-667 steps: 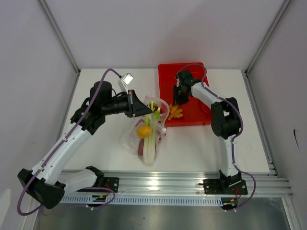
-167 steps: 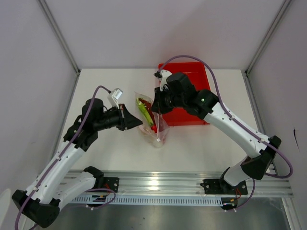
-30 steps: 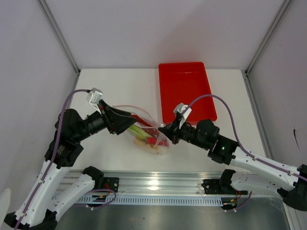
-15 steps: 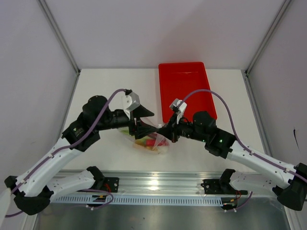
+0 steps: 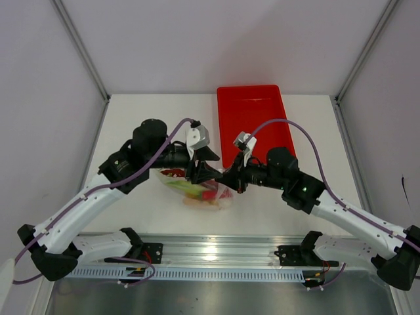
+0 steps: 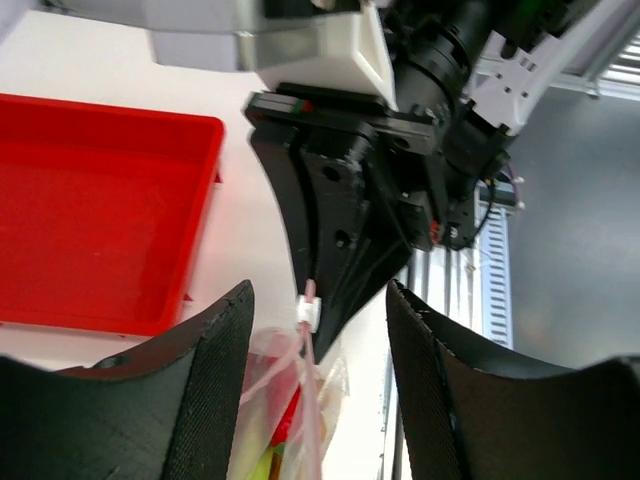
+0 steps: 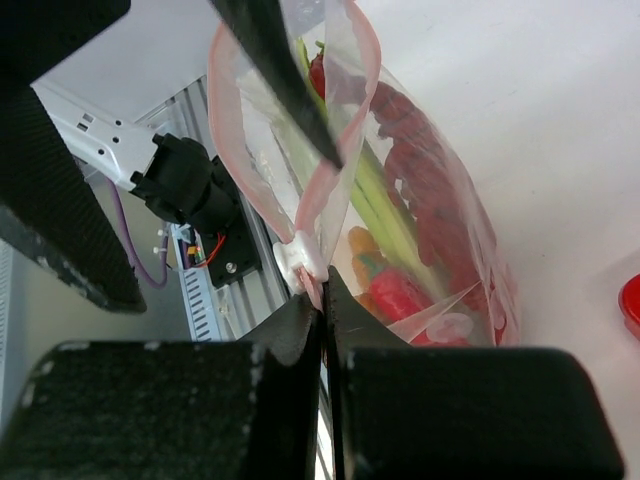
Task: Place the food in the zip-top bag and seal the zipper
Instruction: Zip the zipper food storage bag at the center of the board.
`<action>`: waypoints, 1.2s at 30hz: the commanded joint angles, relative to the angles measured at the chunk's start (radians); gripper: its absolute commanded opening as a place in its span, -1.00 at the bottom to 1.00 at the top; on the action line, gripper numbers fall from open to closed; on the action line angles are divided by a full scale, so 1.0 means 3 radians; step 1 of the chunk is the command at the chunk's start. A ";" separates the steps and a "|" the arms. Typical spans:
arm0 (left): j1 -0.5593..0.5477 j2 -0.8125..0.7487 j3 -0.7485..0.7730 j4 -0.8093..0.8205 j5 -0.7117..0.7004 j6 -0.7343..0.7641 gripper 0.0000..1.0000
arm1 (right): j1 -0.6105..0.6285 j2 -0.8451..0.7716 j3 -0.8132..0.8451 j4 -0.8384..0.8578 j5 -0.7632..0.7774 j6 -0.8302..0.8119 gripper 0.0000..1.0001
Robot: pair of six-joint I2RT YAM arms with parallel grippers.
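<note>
Zip-top bag [image 5: 187, 189] long axis left-right, right fingers [image 7: 285, 335] pinching end.

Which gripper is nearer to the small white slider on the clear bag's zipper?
Right. The right gripper is shut on the pinkish zipper strip, right beside the white slider; the left gripper stands open, not touching it.

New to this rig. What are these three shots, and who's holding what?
Two robot arms bolted at the near edge of a table, each with a two-finger gripper. One shot is from a fixed overhead camera, the others from a camera on each wrist. On it: a red tray and a clear zip-top bag holding the food: red lobster, green stalk, orange piece. The right gripper is shut on the bag's zipper beside a white slider. The left gripper is open, a finger either side of that edge.
</note>
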 commanded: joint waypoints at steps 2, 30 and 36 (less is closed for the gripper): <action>-0.0013 0.0087 0.0172 -0.0151 0.0392 0.0127 0.12 | -0.0101 -0.0084 0.0042 0.0114 -0.0154 0.0057 -1.00; 0.0104 0.0302 0.0249 -0.0233 0.0265 -0.0006 -0.12 | -0.0188 -0.0074 -0.0004 0.0227 -0.0359 0.0078 -1.00; 0.0171 0.0236 0.0173 -0.0115 0.0265 -0.0063 -0.03 | -0.0183 -0.0038 0.0032 0.0206 -0.0379 0.0062 -1.00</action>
